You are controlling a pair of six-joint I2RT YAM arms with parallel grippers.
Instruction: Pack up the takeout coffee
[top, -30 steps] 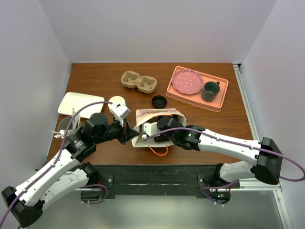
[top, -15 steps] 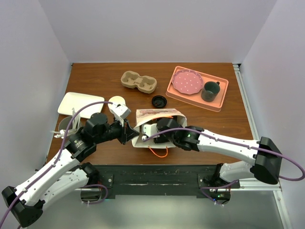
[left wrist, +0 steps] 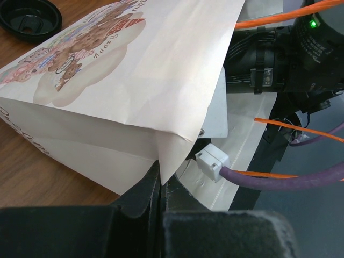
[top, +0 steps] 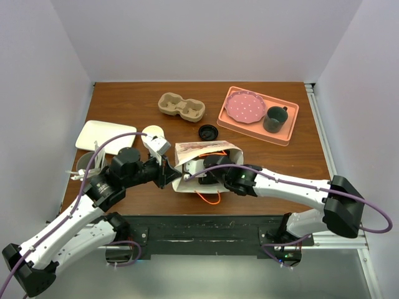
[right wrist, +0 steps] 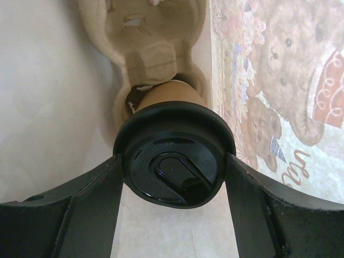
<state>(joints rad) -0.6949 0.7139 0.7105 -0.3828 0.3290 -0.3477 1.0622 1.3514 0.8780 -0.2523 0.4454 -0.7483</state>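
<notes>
The takeout coffee (right wrist: pixel 173 164), tan-sided with a black lid, stands in the near socket of a brown pulp carrier (right wrist: pixel 145 37) inside the white paper bag (top: pixel 206 149). My right gripper (right wrist: pixel 173 162) reaches into the bag, its fingers (right wrist: pixel 97 199) pressed against both sides of the lid. In the top view the bag stands upright and hides the cup and the right fingers. My left gripper (left wrist: pixel 160 180) is shut on the edge of the bag's mouth (left wrist: pixel 172 150). It sits at the bag's left end (top: pixel 169 173).
A second pulp carrier (top: pixel 181 106) and a loose black lid (top: pixel 208 132) lie behind the bag. A pink tray (top: pixel 249 130) at the back right holds a dotted plate (top: pixel 244 106) and a dark mug (top: pixel 275 118). A white plate (top: pixel 103 135) and white cups (top: pixel 153 132) sit at the left.
The right arm has slid a little left, deeper into the bag. The left gripper keeps its hold on the bag's edge.
</notes>
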